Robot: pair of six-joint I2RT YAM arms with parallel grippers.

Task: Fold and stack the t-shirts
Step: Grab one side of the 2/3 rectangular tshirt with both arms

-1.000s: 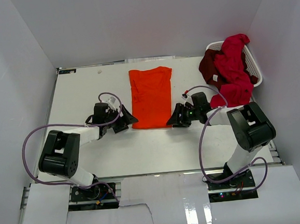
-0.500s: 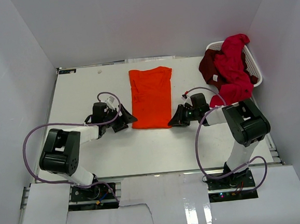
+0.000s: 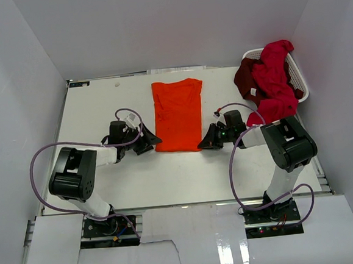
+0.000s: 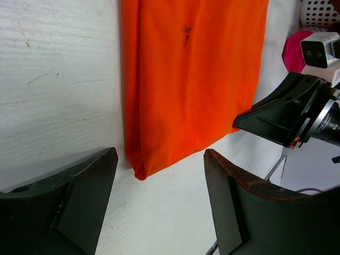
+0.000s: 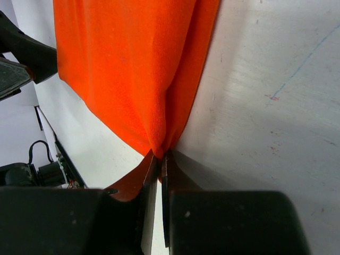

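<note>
Across the white tabletop [image 3: 95, 108], the right claw [image 5: 162, 159] is now pinched fully closed on the near right corner of the bright orange cloth t-shirt [image 3: 178, 113], having been open a moment earlier. The left claw [image 4: 159, 155] is held wide around the near left corner, with nothing gripped yet. A second grip, then a fold, is judged next. Well apart, the crimson and maroon t-shirts [image 3: 270, 82] are heaped in the white plastic basket [image 3: 252, 54].

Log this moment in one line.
right hand: shut on orange shirt corner | left hand: open at other corner | other shirts: in basket
</note>
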